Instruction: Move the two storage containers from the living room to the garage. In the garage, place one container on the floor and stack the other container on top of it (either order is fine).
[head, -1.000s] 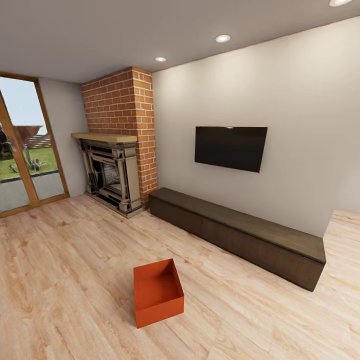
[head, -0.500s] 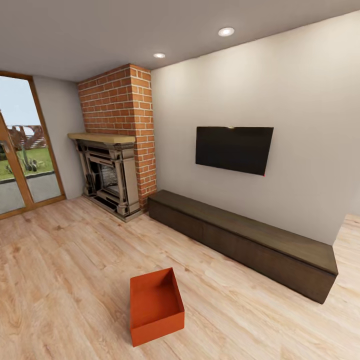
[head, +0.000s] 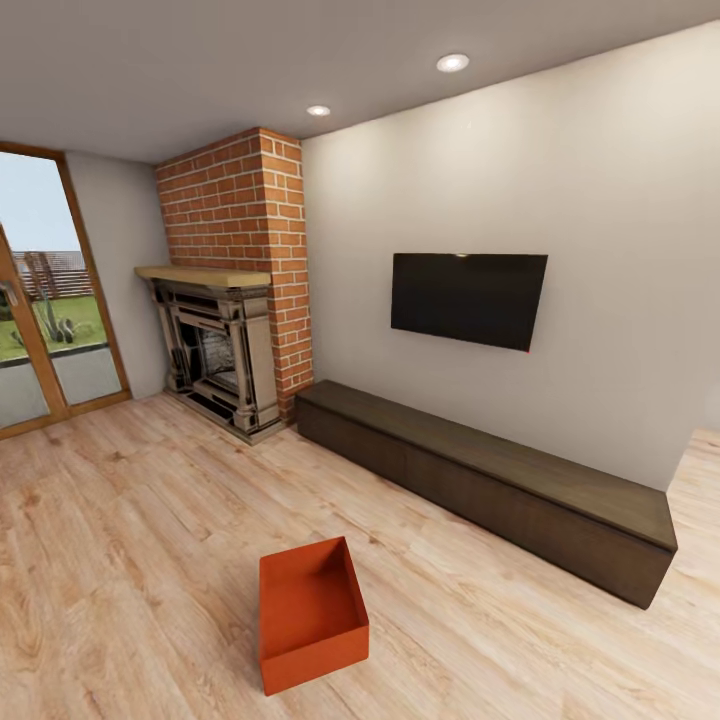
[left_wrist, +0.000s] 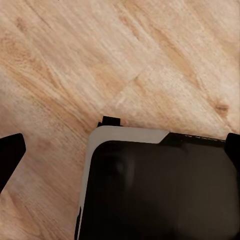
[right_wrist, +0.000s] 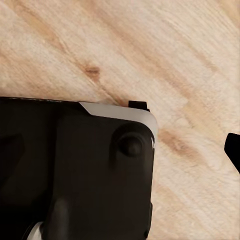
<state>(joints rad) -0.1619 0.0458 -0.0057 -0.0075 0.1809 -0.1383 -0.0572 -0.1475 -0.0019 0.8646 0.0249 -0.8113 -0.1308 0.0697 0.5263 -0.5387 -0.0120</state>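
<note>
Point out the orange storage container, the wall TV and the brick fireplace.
storage container (head: 312, 612): head view, on its inner floor, seen through the open top.
wall TV (head: 467, 298): head view, middle of the black screen.
brick fireplace (head: 240, 205): head view, on the red-brick chimney face above the mantel.

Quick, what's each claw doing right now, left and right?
Left claw: open, holding nothing.
Right claw: cannot be told; one fingertip shows, over wood floor.

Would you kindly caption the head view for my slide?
Open orange-red storage container on light wood floor, before dark low cabinet, brick fireplace and wall TV.
</note>
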